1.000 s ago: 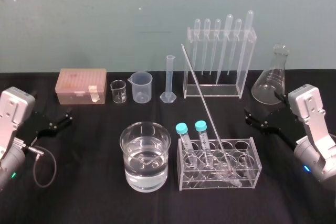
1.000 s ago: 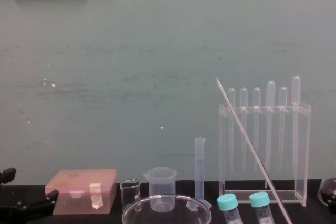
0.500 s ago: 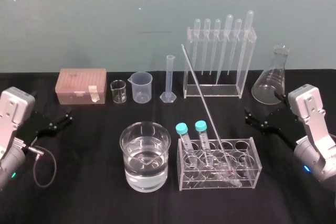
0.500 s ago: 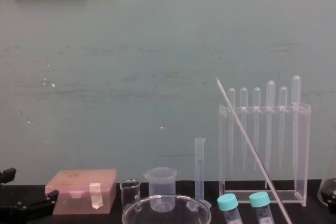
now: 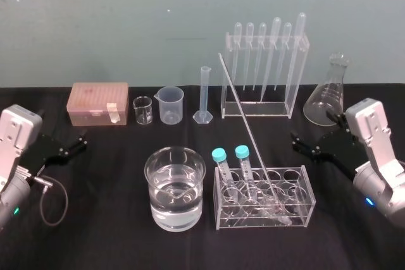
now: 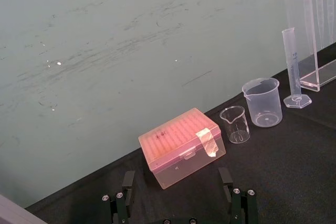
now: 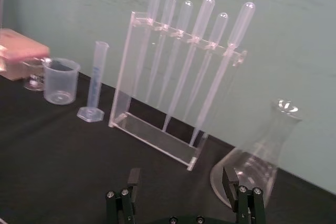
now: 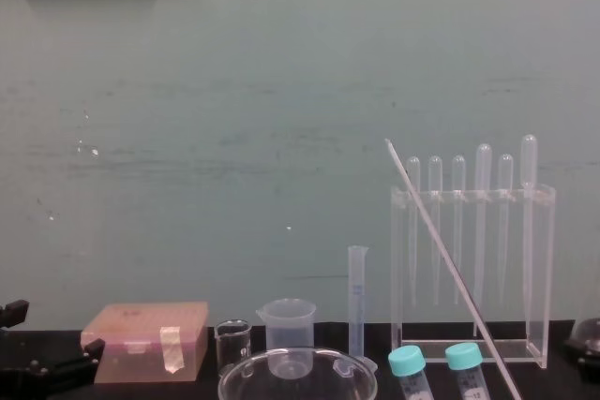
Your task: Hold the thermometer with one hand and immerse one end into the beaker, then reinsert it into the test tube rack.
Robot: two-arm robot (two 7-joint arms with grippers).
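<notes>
Judging by how things lie, nothing of the task is done yet: the thermometer (image 5: pixel 245 121) leans untouched in the rack (image 5: pixel 297 210), its foot down in a well and its top tilted back and toward the left tool's side. The rack sits nearer me than the right tool's fingers and to their left, between the two tools. The beaker (image 5: pixel 175 216), part full of water, stands just beside the rack on the side nearer the left tool (image 5: pixel 77 140). Both tools sit at the outer edges of the tabletop (image 5: pixel 101 219), well apart from all three things, each with its fingers spread and nothing between them. By my reading, what is left is to grasp the thermometer, lift it clear, dip one end in the beaker, and set it back in a well

From above, the head view lays out the thermometer's foot in the rack, two blue-capped tubes (image 5: pixel 218 154) beside it, and the water level. From lower down, the chest view catches the beaker's rim at its bottom edge and the thermometer's upper length slanting across the pipette stand (image 8: pixel 548 269) behind. Each wrist view gives the plain gap between that tool's fingers; the left looks toward a pink box (image 6: pixel 181 148), the right toward the stand and a flask (image 7: pixel 257 166)
</notes>
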